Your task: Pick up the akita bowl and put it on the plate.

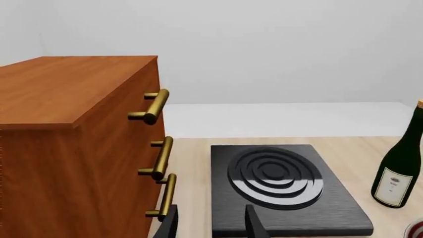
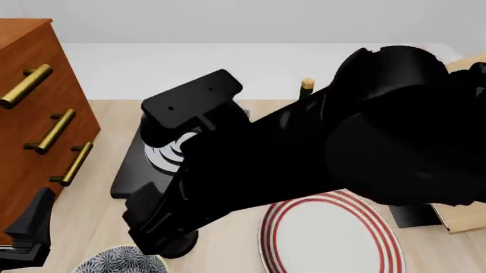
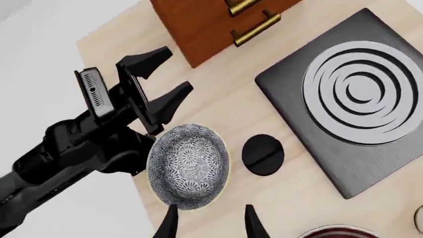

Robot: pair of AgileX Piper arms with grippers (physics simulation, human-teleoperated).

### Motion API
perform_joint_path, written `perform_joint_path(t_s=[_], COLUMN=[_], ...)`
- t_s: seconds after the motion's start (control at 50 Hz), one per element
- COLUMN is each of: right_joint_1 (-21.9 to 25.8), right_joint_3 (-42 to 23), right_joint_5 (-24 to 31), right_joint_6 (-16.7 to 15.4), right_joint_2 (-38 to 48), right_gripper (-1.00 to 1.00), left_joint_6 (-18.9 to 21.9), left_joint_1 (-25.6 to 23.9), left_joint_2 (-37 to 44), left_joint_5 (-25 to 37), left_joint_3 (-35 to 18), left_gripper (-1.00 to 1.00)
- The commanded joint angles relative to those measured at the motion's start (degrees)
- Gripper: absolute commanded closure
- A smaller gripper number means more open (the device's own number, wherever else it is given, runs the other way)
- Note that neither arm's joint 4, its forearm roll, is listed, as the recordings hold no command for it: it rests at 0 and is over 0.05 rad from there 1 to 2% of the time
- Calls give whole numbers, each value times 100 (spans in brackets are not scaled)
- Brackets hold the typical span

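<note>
Sitting upright at the near left of the counter [image 3: 218, 116], the bowl [image 3: 189, 166] is bare of any contact, with nothing inside it. In the front view only its far rim shows at the bottom edge [image 2: 122, 263]. The plate [image 2: 331, 235] lies on the counter to its right, also near, apart from the bowl.

Right pincer [image 3: 209, 224]: fingers spread moderately, holding nothing, poised over the bowl's near-right rim. Left pincer [image 3: 160, 77]: fingers parted, holding nothing, just beside the bowl's left rim; whether it touches the rim cannot be told.

Handling judgement: the bowl looks like glazed ceramic, so rigid, fairly heavy for its size, smooth and liable to slip, and breakable if dropped. The wall is deep and curved; the likeliest hold is across the rim, one finger inside and one outside, squeezed firmly and kept level. Gripping across the full width looks beyond the present finger spread.

Other items: a black stove [image 3: 350, 94] to the far right of the bowl, a wooden cabinet [image 2: 34, 108] at far left, a wine bottle [image 1: 399, 163] to the right of the stove.
</note>
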Motion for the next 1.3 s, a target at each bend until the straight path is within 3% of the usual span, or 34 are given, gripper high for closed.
perform_joint_path(t_s=[0.02,0.08,0.3,0.62,1.3], right_joint_1=[-354,-586,-670,-407,-381], right_joint_3=[2,124,403,902,1788], right_joint_5=[652,689,444,-402,-1573], right_joint_6=[443,357,430,941,1366], right_joint_2=[-277,-378,-302,-72,46], right_gripper=[-100,-100,-100,-100,-100], left_joint_6=[-5,-3,-2,1,4], left_joint_1=[2,1,1,-58,-83], left_joint_2=[5,5,8,-6,-8], left_joint_5=[13,8,1,14,6], left_joint_3=[-6,-4,-1,0,4], left_gripper=[-100,-100,-100,-100,-100])
